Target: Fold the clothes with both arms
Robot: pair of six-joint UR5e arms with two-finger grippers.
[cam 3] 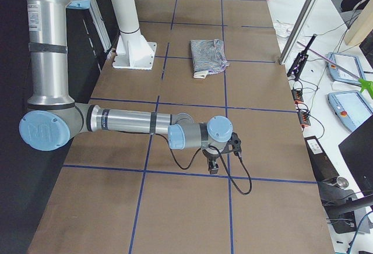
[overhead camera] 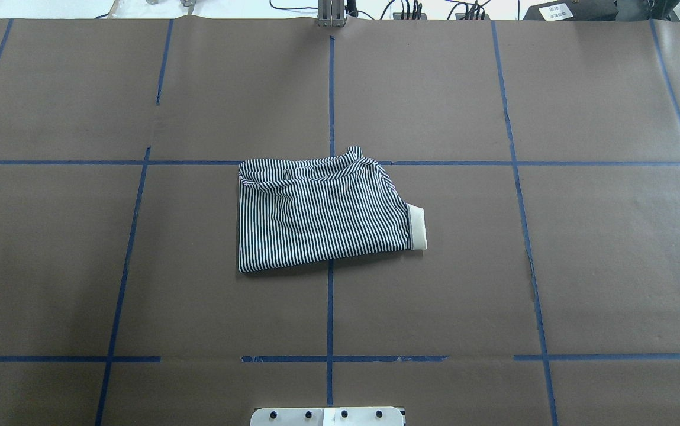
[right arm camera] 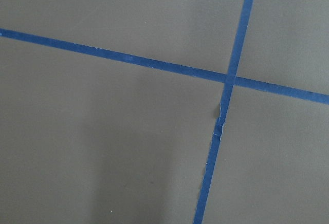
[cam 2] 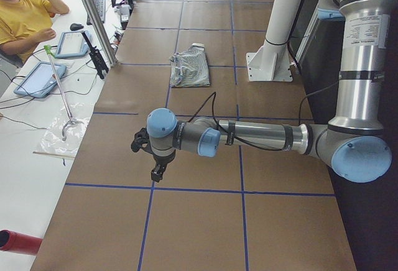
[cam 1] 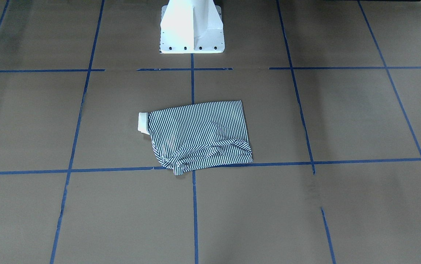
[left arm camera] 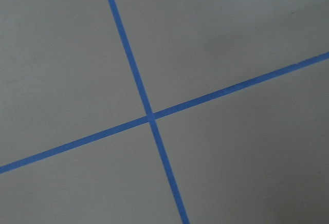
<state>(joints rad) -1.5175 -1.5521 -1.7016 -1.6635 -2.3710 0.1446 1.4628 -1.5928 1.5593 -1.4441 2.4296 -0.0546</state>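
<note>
Left claw (cam 2: 157, 173): hangs over worktop (cam 2: 199, 221), pointing down; fully open.
Right claw (cam 3: 213, 166): hangs over blue tape lines (right arm camera: 128, 58); fully open.
Polo shirt (overhead camera: 322, 213): folded, flat at worktop centre, cream collar (overhead camera: 416, 226) toward robot's right, well apart from both claws.

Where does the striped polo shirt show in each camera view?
Front-facing: striped polo shirt at centre, cream collar at view's left.
Overhead: centre, collar at view's right.
Exterior left: upper middle.
Exterior right: upper middle.
Left wrist: not in it.
Right wrist: not in it.
Shared landmark: white pedestal base, in all four exterior views.
</note>
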